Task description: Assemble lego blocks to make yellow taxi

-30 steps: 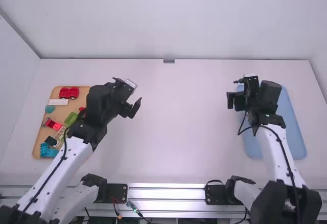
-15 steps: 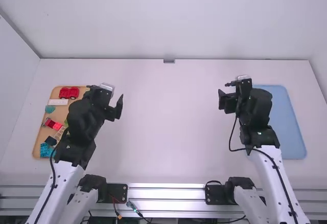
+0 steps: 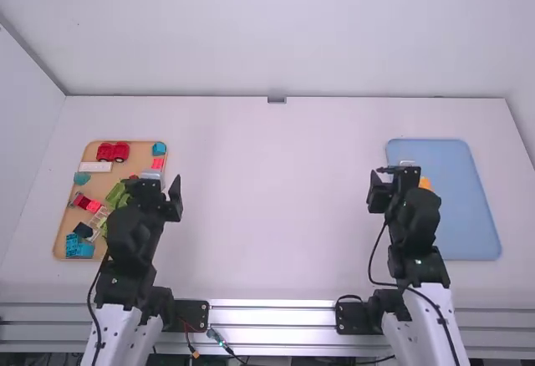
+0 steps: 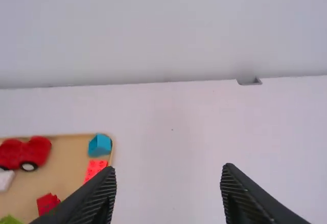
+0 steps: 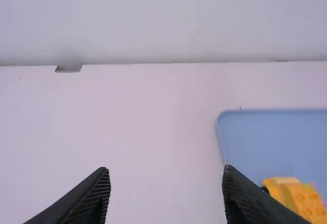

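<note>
From where I stand, the job looks nearly or wholly finished: a chunky yellow build, which I take to be the taxi, rests on the blue tray over on the right. Part of it is hidden, so I can't tell whether every brick is on; if not, a last piece or a firm press may be left.

The right gripper stands spread with nothing between its fingers, near the build, and the left gripper is spread and holding nothing too.

Over on the left, the tan tray carries the other toys: a red car, a white brick, green pieces, a dark block and blue bricks. I see no loose yellow brick among them, though the left arm covers some of that tray. The right arm screens part of the build from above, and would probably need to shift aside for a proper check
</note>
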